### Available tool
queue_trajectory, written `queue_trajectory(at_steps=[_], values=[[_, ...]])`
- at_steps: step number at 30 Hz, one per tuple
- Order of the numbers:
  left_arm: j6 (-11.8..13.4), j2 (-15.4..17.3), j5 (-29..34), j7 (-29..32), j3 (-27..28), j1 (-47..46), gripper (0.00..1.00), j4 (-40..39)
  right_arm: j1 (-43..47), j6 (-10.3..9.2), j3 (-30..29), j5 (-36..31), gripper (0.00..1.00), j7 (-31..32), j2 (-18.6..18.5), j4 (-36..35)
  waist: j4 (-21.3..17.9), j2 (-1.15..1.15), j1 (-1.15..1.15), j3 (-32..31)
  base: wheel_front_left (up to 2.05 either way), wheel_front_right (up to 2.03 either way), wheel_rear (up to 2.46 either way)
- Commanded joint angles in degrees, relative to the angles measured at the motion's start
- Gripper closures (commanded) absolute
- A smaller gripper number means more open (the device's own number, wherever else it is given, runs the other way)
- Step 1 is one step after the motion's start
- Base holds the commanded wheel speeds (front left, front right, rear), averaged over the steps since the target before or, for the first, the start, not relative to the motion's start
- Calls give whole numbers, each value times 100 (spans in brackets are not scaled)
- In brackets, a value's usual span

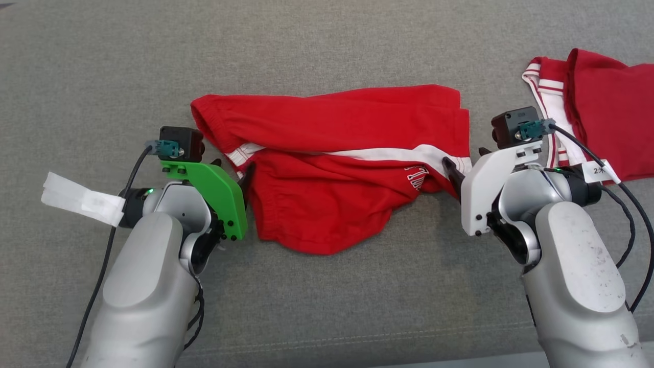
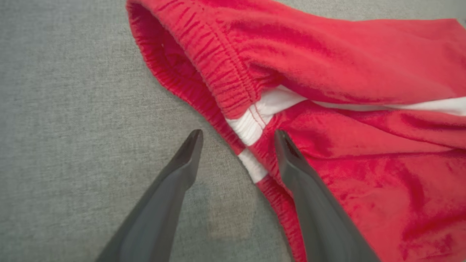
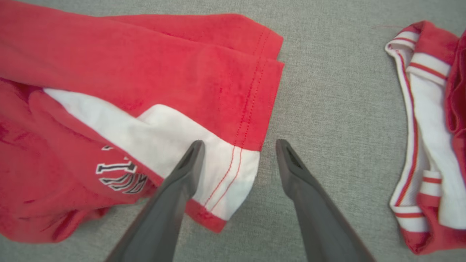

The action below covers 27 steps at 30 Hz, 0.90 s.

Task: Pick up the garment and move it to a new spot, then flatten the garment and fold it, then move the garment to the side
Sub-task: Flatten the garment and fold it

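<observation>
Garment [image 1: 332,128]: red shorts with a white side stripe are laid crumpled on the grey fabric surface [image 1: 327,46] between the two end effectors. The waistband is toward the left one and the leg hems toward the right one.
Left end effector [image 2: 238,143]: the fingers are set apart and the elastic waistband edge is straddled at its white stripe. One finger is over red cloth and the other over bare surface (contact with the cloth cannot be made out).
Right end effector [image 3: 238,147]: the fingers are set apart and the white corner of a leg hem is seen between them. One finger is over the white panel, the other over bare surface just past the hem.
Lettering [image 3: 120,176]: a black-and-white print is seen on the red cloth, just beside the finger over the white panel. It cannot be read.
Second garment [image 1: 608,97]: a red piece with white striped trim is laid on the outer side of the right end effector, apart from the shorts.
White tag [image 1: 76,199]: a paper strip is wrapped on the cable at the left wrist.
</observation>
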Motion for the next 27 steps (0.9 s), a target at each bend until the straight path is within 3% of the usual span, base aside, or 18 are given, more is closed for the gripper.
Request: queue_trajectory(at_steps=[1,5,12,14,15,16,17,18,20,27], values=[[3,27,-22,-57,-16,-104,0,24,-41,-3,-31,-61,0,-45,-13,-32,-94,0,-1,120,0,0,0],[-8,47,-38,-193,-75,-139,4,47,11,-3,-98,-76,0,-61,-11,-53,-61,0,-1,124,0,0,0],[-7,63,-128,-211,-79,-217,2,51,29,-3,-191,-104,0,-113,-12,-17,21,0,-1,44,0,0,0],[-8,62,-171,-161,-89,-187,7,19,55,-3,-196,-116,0,-112,-12,4,43,0,-1,-2,0,0,0],[-9,73,-162,-133,-103,-164,11,8,64,-3,-189,-108,0,-103,-13,12,47,0,-1,-19,0,0,0],[1,82,-174,-82,-107,-139,36,7,69,-3,-178,-101,0,-93,-13,19,47,0,-1,-31,0,0,0],[1,83,-205,-45,-110,-103,54,11,74,-3,-150,-78,0,-76,-12,34,45,0,-1,-39,0,0,0],[2,88,-205,-19,-119,-80,64,2,78,-3,-122,-48,0,-60,-11,45,39,0,-1,-43,0,0,0],[7,78,-236,0,-125,-45,99,-19,78,-3,-57,12,0,-49,-13,60,25,0,-1,-30,0,0,0],[29,62,-250,-39,-159,-50,100,-51,98,-3,75,216,0,99,-14,31,20,0,-1,28,0,0,0]])
